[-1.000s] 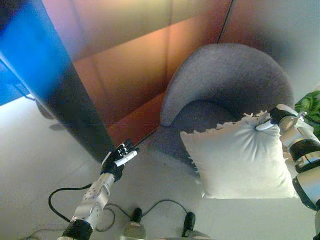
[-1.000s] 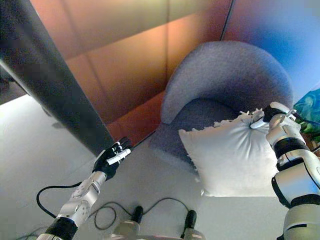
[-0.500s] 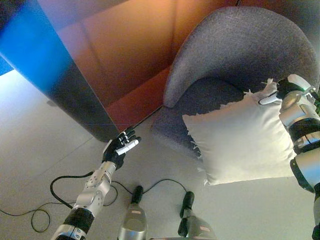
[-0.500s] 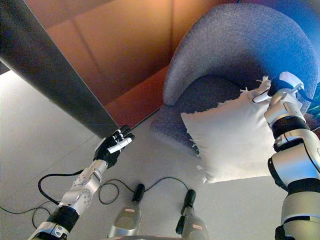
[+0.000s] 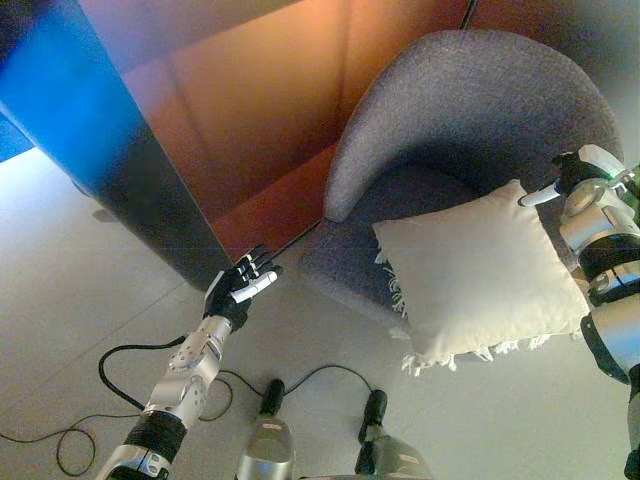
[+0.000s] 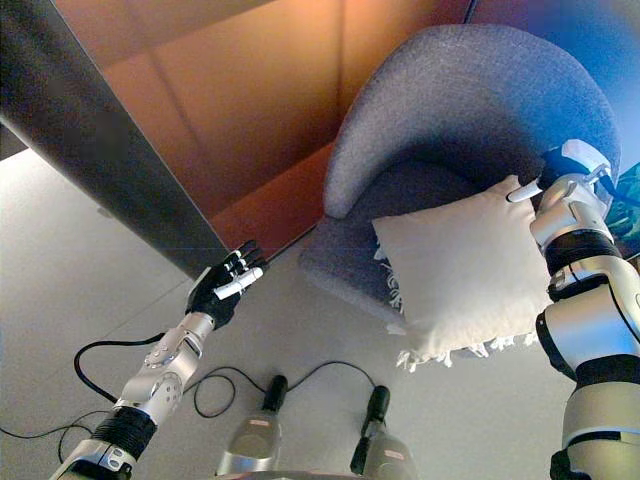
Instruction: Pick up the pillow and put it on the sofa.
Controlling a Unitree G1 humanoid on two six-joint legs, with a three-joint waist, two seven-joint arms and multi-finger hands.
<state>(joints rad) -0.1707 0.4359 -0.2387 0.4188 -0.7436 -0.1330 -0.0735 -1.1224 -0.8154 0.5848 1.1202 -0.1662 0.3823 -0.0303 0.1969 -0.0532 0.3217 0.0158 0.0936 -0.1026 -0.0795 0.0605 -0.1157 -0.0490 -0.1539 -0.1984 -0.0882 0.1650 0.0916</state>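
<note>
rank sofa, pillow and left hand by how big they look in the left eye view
1. Sofa, largest.
2. Pillow, clearly smaller than the sofa.
3. Left hand, smallest by far.
The pillow sits nearer the camera than the sofa back, yet the order looks safe.

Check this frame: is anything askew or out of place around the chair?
The white pillow sits tilted on the grey chair, its lower fringed edge hanging over the seat's front rather than lying fully on it. The right hand is at its upper corner; the left hand hangs open over the floor.
</note>
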